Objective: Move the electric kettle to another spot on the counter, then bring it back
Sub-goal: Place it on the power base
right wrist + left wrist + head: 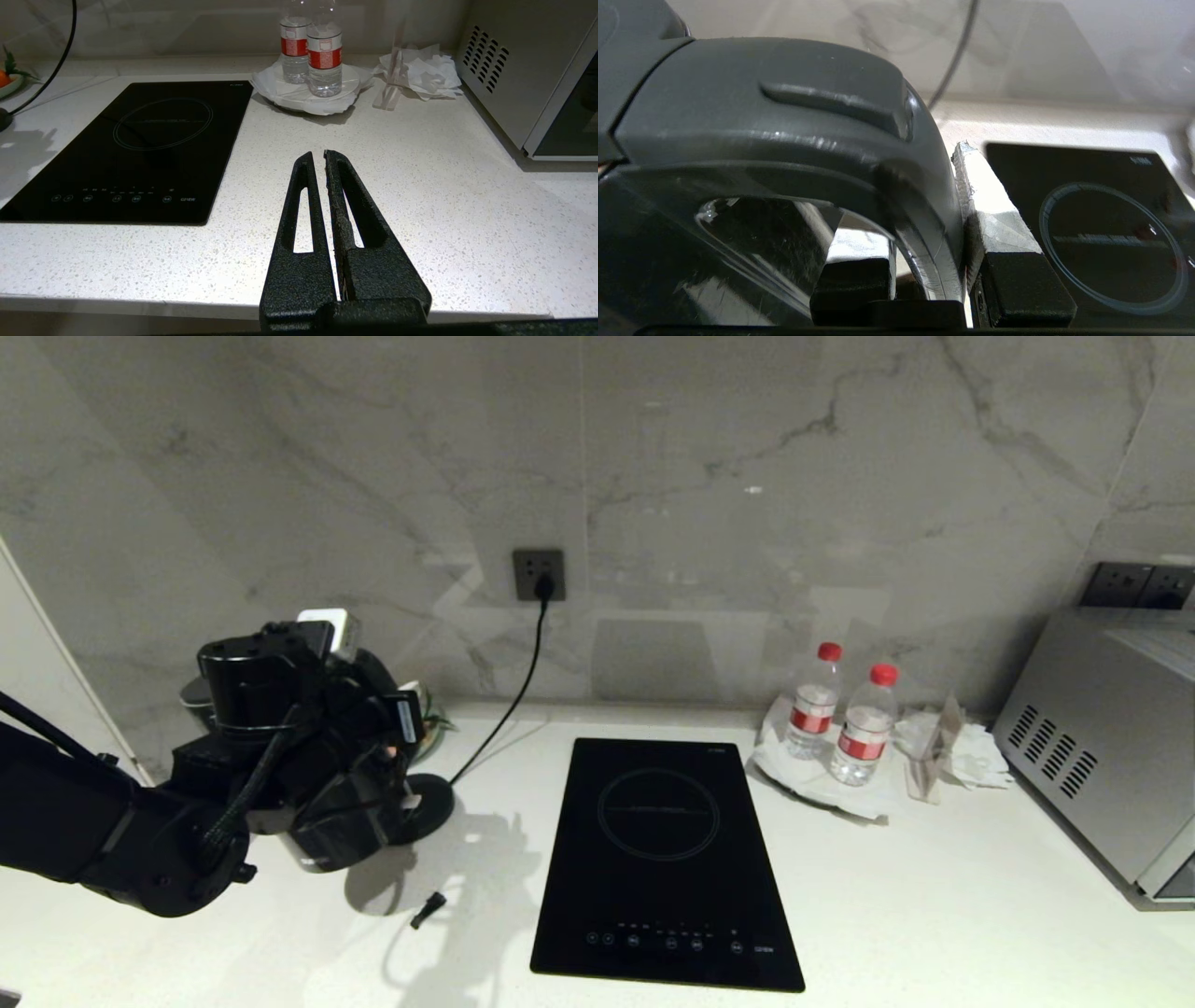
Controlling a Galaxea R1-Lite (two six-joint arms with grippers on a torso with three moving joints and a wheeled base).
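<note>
I have the kettle (341,831) by its loop handle (896,177) in my left hand (392,756), over the left end of the desk (934,915), close to the round corded base (428,805) and well left of the black hob (663,859). In the head view my own arm covers most of the kettle, so I can only guess that its bottom is well clear of the desk and tipped a little; I cannot say whether it touches the base.

The step in hand, as I judge it, is the carry. To do it well I should keep the kettle upright, since a grip on the handle alone lets the body swing below. I should move slowly and level, stay clear of the cord (523,663) running up to the wall socket (539,574), and avoid the small dark bit (428,908) lying on the desk in front. When I set it down, the bottom should land flat before I let go.

The hand is narrowly parted and pinching the handle: in the left wrist view one finger (1004,233) presses the handle's outer side and the other sits inside the loop, both pads touching it.

My right hand (319,158) is held well above the front of the desk, pressed together, holding nothing.
</note>
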